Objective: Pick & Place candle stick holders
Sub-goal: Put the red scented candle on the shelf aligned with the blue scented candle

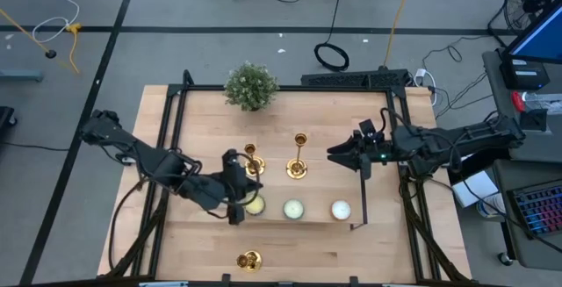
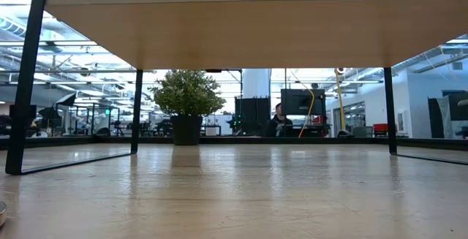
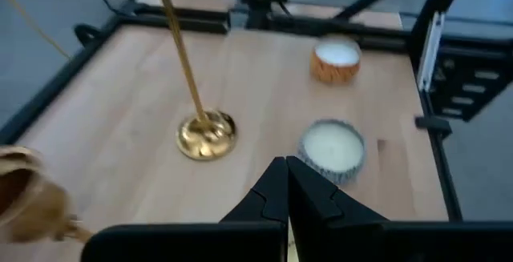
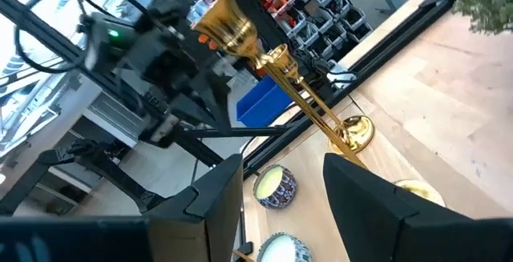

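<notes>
Two gold candle stick holders (image 1: 250, 160) (image 1: 299, 159) stand upright on their round bases in the middle of the wooden top. A third candle stick holder (image 1: 248, 259) stands upright near the front edge. My left gripper (image 1: 237, 196) is shut and holds nothing; it hovers just to the near side of the left holder, next to a pale candle (image 1: 255, 204). In the left wrist view its shut fingertips (image 3: 287, 174) are clear of the holder's base (image 3: 207, 134). My right gripper (image 1: 337, 154) is open and empty to the right of the right holder, which its open fingers (image 4: 280, 190) face.
Three round candles (image 1: 255, 204) (image 1: 292, 208) (image 1: 340, 209) sit in a row on the near side of the two middle holders. A bushy green plant (image 1: 251, 85) stands at the far edge. A black metal frame (image 1: 176, 129) borders the top. The low view shows the plant's pot (image 2: 186, 129) and no gripper.
</notes>
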Controlling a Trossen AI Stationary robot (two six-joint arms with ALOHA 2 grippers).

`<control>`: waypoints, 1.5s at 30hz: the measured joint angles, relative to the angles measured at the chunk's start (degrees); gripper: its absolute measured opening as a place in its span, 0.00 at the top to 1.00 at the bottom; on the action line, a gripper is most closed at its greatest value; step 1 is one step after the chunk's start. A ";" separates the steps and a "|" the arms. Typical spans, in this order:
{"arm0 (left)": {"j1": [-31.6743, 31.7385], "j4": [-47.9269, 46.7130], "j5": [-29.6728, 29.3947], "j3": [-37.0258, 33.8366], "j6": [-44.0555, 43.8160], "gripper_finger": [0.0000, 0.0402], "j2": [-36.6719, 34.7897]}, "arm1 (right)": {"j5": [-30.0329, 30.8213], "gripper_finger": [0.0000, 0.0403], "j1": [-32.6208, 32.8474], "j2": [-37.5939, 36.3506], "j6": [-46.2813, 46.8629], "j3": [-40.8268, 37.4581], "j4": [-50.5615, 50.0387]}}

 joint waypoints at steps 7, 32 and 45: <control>-0.66 -3.56 -0.47 1.41 -4.00 1.00 -0.05 | 1.72 0.58 0.02 0.37 2.20 0.00 0.24; -5.78 -7.99 9.22 1.41 5.78 1.00 0.92 | 7.76 0.58 3.09 14.94 0.47 0.02 26.05; 0.72 -4.82 15.25 1.36 3.04 1.00 9.16 | 8.07 0.58 6.87 14.59 -1.25 0.02 28.95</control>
